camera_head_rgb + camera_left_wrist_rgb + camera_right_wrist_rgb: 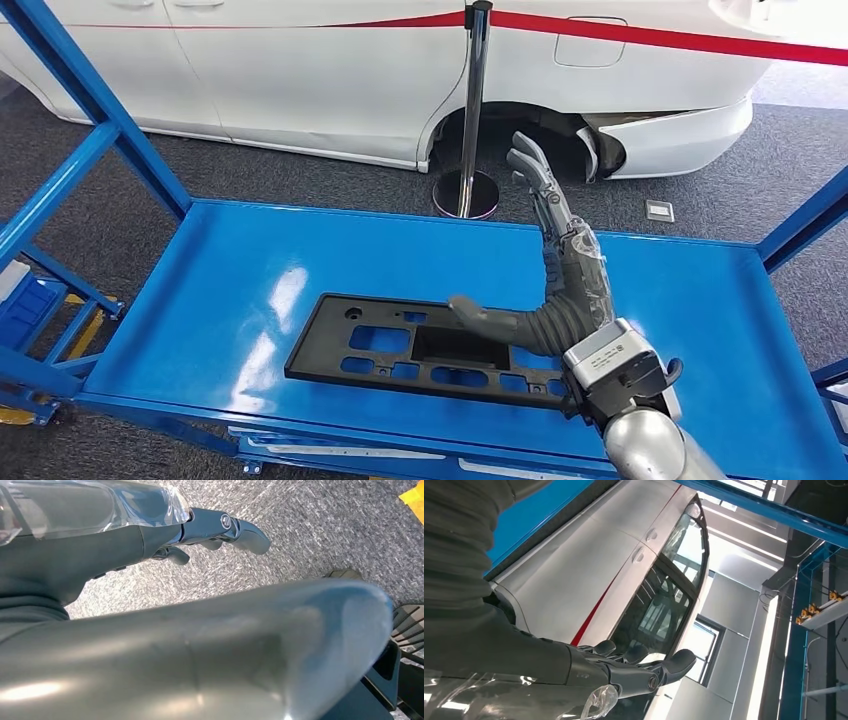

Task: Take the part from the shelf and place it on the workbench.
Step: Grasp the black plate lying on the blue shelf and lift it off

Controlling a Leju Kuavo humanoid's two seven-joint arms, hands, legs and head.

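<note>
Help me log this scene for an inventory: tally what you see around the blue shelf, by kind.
Black plastic part on the blue shelf: 1
Robot hand: 2 (right hand, left hand)
White car: 1
Chrome barrier post: 1
Total: 6, shelf included

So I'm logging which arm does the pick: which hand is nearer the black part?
The right. The right hand is raised, open, just above the part's right end on the blue shelf. The left hand hangs over grey carpet, away from it.
</note>
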